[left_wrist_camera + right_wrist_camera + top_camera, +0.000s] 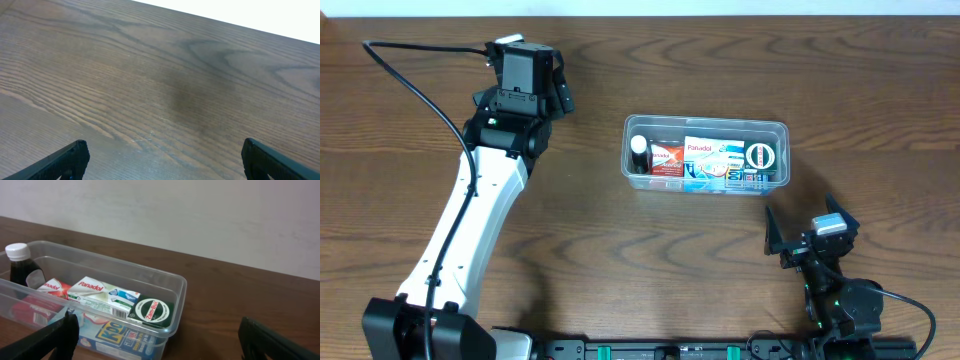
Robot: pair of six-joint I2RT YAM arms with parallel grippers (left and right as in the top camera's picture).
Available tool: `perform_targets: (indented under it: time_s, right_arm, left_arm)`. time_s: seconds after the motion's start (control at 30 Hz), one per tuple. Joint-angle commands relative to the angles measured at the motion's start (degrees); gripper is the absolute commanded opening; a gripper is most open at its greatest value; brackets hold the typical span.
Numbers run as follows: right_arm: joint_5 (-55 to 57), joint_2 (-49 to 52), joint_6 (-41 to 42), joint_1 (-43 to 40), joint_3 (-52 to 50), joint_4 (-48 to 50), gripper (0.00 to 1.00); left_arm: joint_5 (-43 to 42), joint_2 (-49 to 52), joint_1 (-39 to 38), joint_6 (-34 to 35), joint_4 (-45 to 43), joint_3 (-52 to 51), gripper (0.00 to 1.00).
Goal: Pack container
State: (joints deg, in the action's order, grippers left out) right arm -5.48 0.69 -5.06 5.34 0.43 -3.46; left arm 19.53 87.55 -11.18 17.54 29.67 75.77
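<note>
**Desk:** Far left, why does the left gripper [162, 160] hang over bare wood, well apart from the container?

**Photographer:** It looks parked out of the way, with nothing near it to pick up. Its wrist camera shows both fingers spread wide, with only the table [165, 75] between them

**Desk:** And the middle of the frame?

**Photographer:** The clear container [705, 121] sits right of centre, already loaded. From its left end there is a dark bottle [639, 152] with a white cap, a red box [667, 158], a Panadol box [703, 150] and a green Zam-Buk tin [761, 156]. No loose items show on the table, so I judge the packing nearly finished

**Desk:** On the right?

**Photographer:** The right gripper [803, 225] waits near the front edge, facing the container's right end with its jaws apart and empty

**Desk:** What does its camera add?

**Photographer:** A side-on look: the bottle stands upright, the tin is tilted, and the Panadol box rests on a blue-lettered packet [117, 332] that the overhead mostly hides. Only the overhead shows both arms together
</note>
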Motion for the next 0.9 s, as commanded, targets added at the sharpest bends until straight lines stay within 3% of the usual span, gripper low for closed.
perform_targets:
  time_s: [0.0, 0.57, 0.87]
  right_arm:
    - [0.6, -0.3, -0.8, -0.5, -0.1, -0.3, 0.99]
    - [0.6, -0.3, -0.8, -0.5, -0.1, -0.3, 0.99]
    - [0.6, -0.3, -0.8, -0.5, -0.1, -0.3, 0.99]
  left_arm:
    - [0.7, -0.7, 0.2, -0.5, 0.0, 0.3, 0.98]
    - [0.7, -1.0, 0.2, -0.5, 0.3, 0.3, 0.98]
    - [0.7, -14.6, 0.3, -0.5, 6.7, -1.6, 0.98]
